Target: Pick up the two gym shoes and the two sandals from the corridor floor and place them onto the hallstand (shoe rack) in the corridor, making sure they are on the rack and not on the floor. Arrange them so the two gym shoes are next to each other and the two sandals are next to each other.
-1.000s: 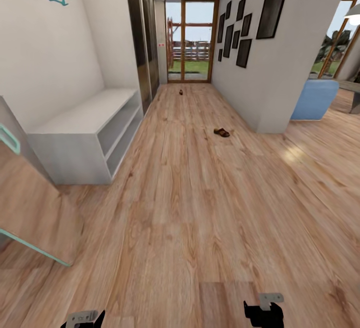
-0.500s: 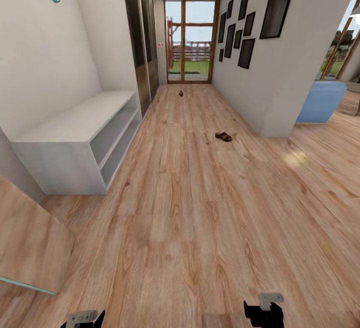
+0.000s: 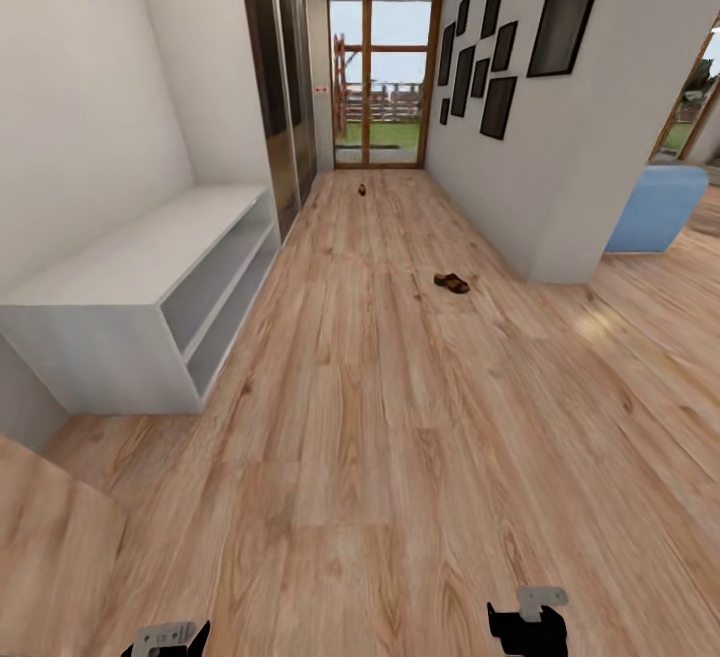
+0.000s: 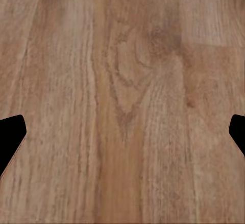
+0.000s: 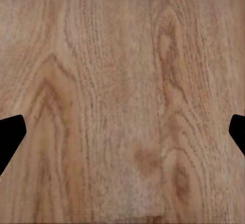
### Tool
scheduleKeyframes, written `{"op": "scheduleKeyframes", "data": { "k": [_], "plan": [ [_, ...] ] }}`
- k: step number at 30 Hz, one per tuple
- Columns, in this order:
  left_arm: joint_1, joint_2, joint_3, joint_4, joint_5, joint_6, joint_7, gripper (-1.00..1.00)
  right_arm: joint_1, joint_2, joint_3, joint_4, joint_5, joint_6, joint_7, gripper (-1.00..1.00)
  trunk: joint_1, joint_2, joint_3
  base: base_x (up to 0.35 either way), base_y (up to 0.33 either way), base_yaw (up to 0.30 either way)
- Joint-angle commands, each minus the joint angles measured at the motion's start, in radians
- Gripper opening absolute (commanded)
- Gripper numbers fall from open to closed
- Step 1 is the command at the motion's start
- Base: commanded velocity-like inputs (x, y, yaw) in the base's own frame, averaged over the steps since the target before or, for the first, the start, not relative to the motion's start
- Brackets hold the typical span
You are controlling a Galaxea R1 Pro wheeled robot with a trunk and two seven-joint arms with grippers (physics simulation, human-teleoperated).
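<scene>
One dark-brown sandal (image 3: pixel 451 283) lies on the wood-plank corridor floor (image 3: pixel 380 457), mid-corridor near the right wall's corner. A second small brown object (image 3: pixel 361 187), too small to identify, lies far down the corridor near the glass door. The gym shoes are out of view; the hallstand is in view along the left wall. My left gripper (image 3: pixel 170 639) and right gripper (image 3: pixel 528 627) show at the bottom edge of the head view, far from the sandal. In the wrist views the left gripper (image 4: pixel 122 137) and right gripper (image 5: pixel 122 137) are open over bare floor.
The hallstand, a plain white low bench (image 3: pixel 130 277) with open shelf tiers, stands along the left wall. A leaning mirror panel (image 3: pixel 50 537) reflects floor at the lower left. Mirrored wardrobe doors (image 3: pixel 275 77) follow the bench. A blue seat (image 3: pixel 655 207) sits past the right wall's corner.
The camera has moved forward along the corridor, so the bench and the sandal look nearer and the mirror slides out at the lower left. Both grippers keep their pose.
</scene>
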Motion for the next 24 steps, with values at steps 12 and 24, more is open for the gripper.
{"op": "scheduleKeyframes", "data": {
  "k": [12,24],
  "plan": [
    [-0.001,0.000,0.005,0.001,0.008,0.000,-0.010,1.00,-0.001,0.000,-0.008,0.001,0.011,-0.003,-0.003,1.00,0.000,0.000,-0.001,0.339,0.000,0.000],
    [0.000,0.000,0.005,0.001,0.008,0.000,-0.010,1.00,-0.001,0.000,-0.008,0.001,0.011,-0.003,-0.004,1.00,0.000,0.000,-0.001,0.339,0.000,0.000]
  ]
}}
